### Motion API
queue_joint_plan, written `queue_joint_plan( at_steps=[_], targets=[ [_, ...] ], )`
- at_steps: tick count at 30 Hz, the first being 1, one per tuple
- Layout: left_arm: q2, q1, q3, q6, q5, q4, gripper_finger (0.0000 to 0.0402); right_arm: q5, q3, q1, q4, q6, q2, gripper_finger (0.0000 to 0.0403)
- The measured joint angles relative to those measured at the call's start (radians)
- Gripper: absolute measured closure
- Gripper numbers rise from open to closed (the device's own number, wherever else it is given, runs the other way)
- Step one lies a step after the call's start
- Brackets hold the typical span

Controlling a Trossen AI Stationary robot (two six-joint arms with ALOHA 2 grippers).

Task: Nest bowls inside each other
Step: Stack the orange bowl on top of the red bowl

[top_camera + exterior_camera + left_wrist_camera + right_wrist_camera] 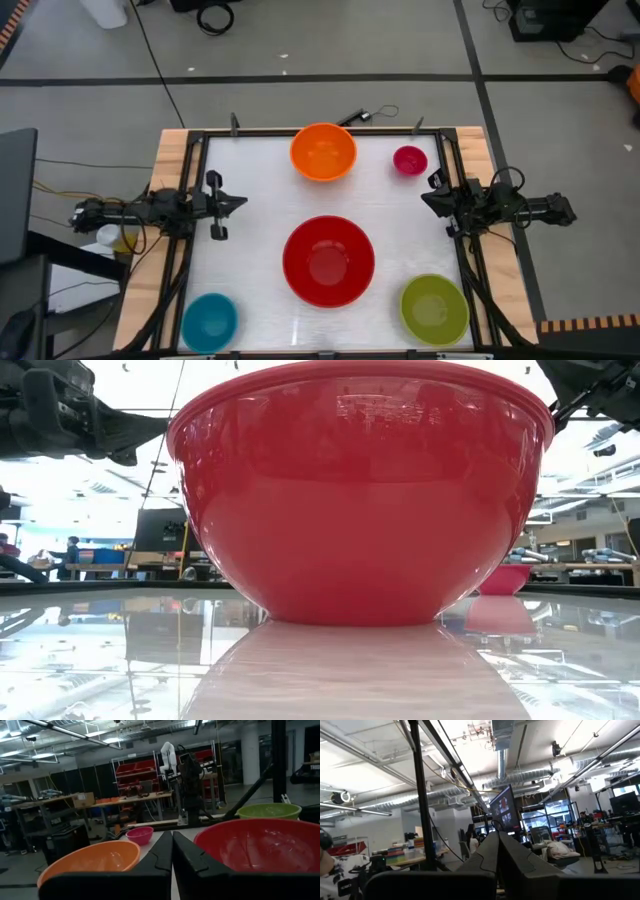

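Five bowls stand apart, each upright on its base on the white table [262, 210]. The red bowl [328, 262] is in the middle toward the near edge. The orange bowl [323, 151] is at the far middle, the magenta-pink bowl [409, 160] far right, the yellow-green bowl [434, 308] near right, and the blue bowl [210, 320] near left. My left gripper [242, 202] hovers shut at the left edge, pointing toward the middle. My right gripper [426, 200] hovers shut at the right edge, pointing inward and tilted up. Nothing is between either gripper's fingers.
A black frame and wooden borders [176, 160] run around the table. In the low view the red bowl [360, 500] fills most of the picture, with the magenta-pink bowl [505, 578] behind it. People and benches show in the room beyond.
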Motion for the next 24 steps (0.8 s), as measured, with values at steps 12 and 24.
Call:
queue_joint_plan(
  at_steps=[12, 24],
  targets=[
    [0.000, 0.000, 0.000, -0.125, 0.000, 0.000, 0.0390, 0.038, 0.000, -0.003, 0.002, -0.077, 0.000, 0.0384],
    [0.000, 0.000, 0.000, 0.026, -0.006, 0.182, 0.0390, 0.368, 0.000, -0.024, 0.283, -0.115, 0.008, 0.0384]
  ],
)
